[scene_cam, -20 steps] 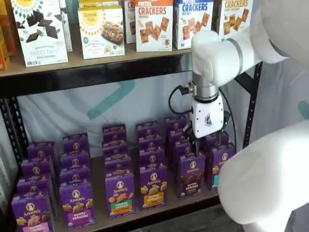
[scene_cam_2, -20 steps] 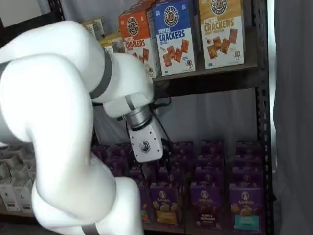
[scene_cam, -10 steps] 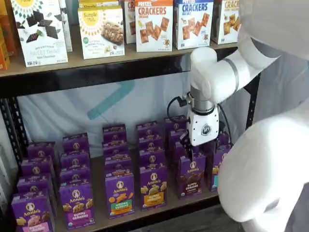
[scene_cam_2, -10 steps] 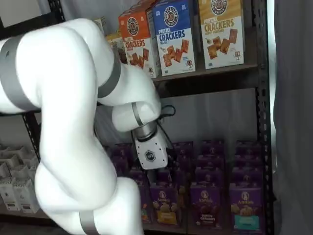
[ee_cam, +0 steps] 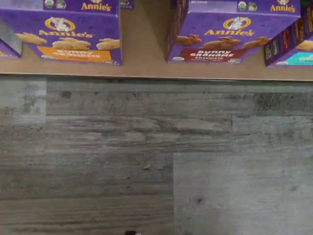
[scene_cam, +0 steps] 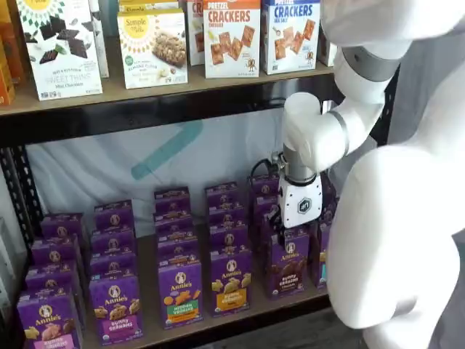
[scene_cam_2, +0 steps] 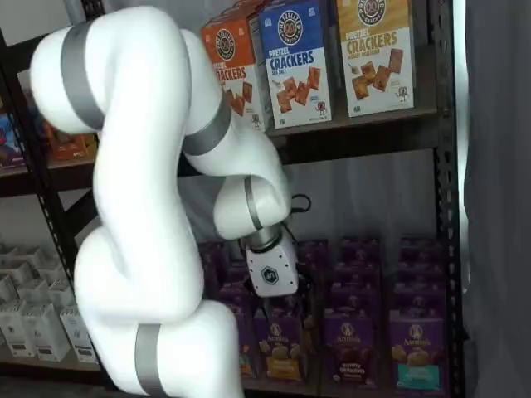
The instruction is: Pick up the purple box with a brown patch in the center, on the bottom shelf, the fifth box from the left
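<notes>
My wrist view alone shows the purple box (ee_cam: 222, 36) from above, at the bottom shelf (ee_cam: 146, 68) front edge. In both shelf views my white body hangs upright out in front of it, hiding its top; my jaws are open

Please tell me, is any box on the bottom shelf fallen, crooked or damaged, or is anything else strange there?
Nothing stands out. On the bottom shelf the purple boxes stand upright in straight rows, none dented. The purple box stands at the front edge, and the gripper hangs out in front of it.
</notes>
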`<action>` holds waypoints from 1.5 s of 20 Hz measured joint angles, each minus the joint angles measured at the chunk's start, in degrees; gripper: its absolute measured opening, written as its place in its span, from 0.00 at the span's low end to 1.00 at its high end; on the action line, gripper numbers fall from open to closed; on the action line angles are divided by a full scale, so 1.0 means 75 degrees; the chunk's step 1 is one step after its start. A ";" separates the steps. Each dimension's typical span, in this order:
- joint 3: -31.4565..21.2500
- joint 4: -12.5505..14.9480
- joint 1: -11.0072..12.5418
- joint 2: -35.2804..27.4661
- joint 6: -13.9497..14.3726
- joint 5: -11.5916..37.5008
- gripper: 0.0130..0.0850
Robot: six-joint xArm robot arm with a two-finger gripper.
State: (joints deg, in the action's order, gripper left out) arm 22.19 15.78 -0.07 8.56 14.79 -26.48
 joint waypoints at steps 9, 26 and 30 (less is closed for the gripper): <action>0.0944 -0.0362 0.0548 -0.1650 -0.0817 0.0874 1.00; 0.3332 -0.0274 0.1034 -0.4578 -0.1199 0.1370 1.00; 0.4062 0.0046 0.1120 -0.5253 -0.0980 0.1352 1.00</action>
State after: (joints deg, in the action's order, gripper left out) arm 52.65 16.12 8.33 -30.84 7.44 -16.34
